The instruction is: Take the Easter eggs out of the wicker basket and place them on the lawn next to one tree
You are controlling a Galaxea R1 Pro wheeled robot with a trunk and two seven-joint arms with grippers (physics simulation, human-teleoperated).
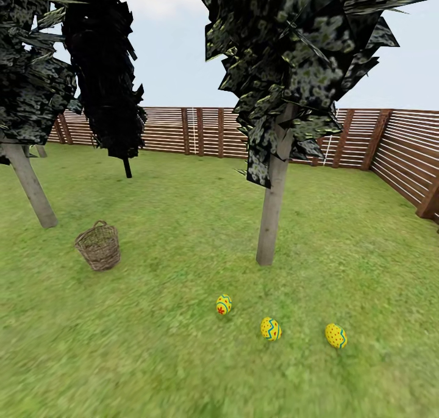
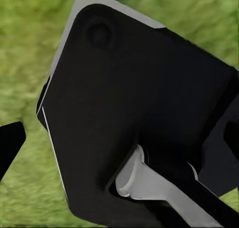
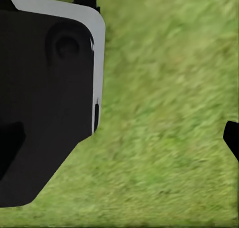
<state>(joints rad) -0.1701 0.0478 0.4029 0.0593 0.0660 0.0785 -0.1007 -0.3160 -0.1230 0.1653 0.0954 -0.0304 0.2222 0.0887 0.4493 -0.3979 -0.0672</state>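
A brown fence (image 1: 195, 131) of horizontal slats closes the far side of the yard and turns along the right, where heavier posts (image 1: 430, 201) stand at an angle. Above it the sky (image 1: 177, 46) is pale blue with a faint white cloud, and the light is even, with no sharp shadows. On the left a leaning pale trunk (image 1: 30, 186) rises into a dark jagged crown, and beside it hangs an all-black tree (image 1: 107, 70) on a thin black stem. The ground is mottled green grass, blurred nearest the camera.
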